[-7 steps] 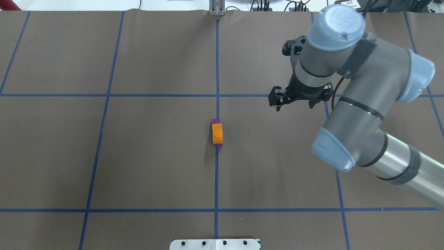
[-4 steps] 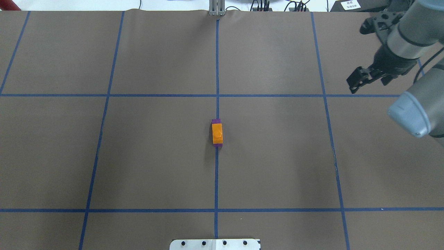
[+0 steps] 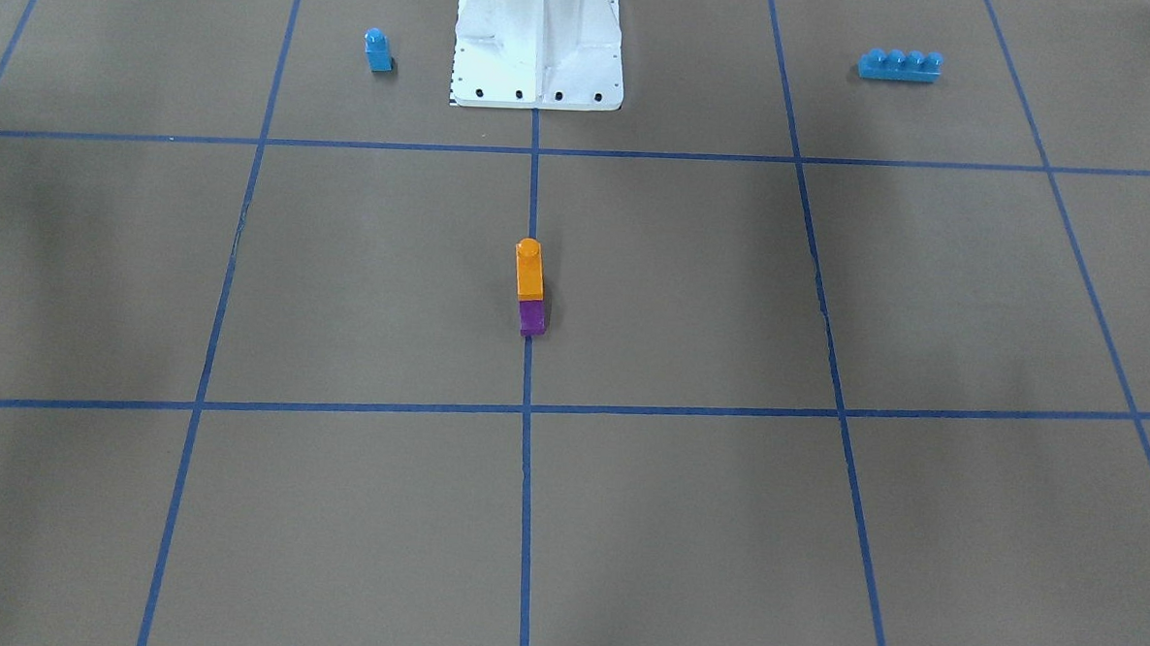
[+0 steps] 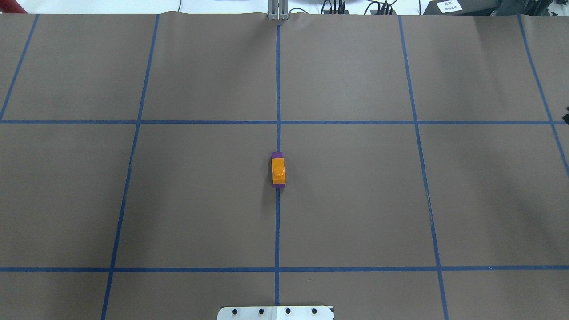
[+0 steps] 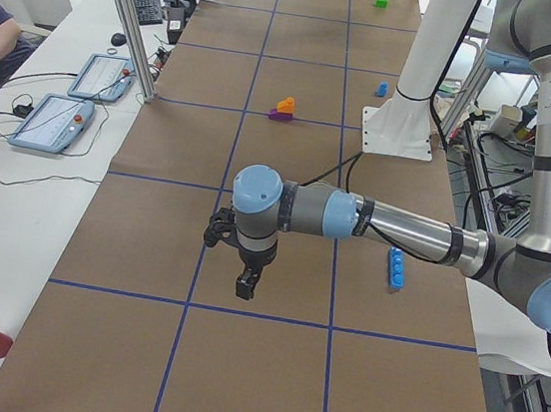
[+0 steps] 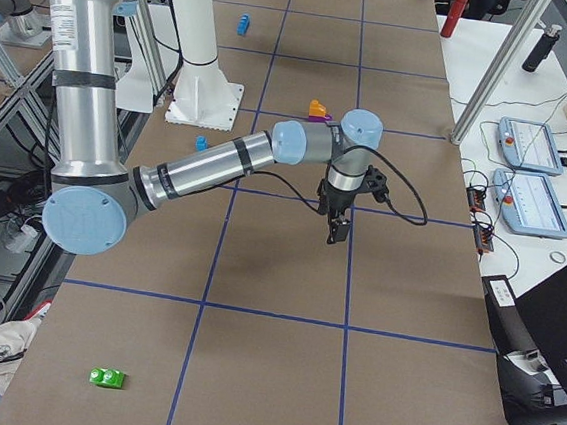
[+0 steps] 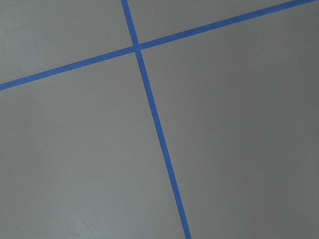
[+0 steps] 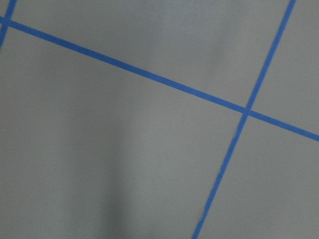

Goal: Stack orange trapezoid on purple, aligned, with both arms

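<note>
Overhead exterior: orange trapezoid [image 4: 278, 170] atop purple [image 3: 533, 316], well apart from left gripper [image 5: 246, 285] and right gripper [image 6: 337, 228]; cannot tell either's opening.

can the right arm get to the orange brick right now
Probably yes: the orange brick sits atop the purple brick with nothing beside it, and the right end effector hangs off to the side with a free path.

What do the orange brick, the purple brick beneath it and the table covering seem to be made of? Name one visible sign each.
Orange brick: likely moulded plastic, smooth, saturated colour, round stud.
Purple brick: probably the same plastic, flat even faces.
Table covering: seemingly matt brown paper, no glare, faint creases.
</note>
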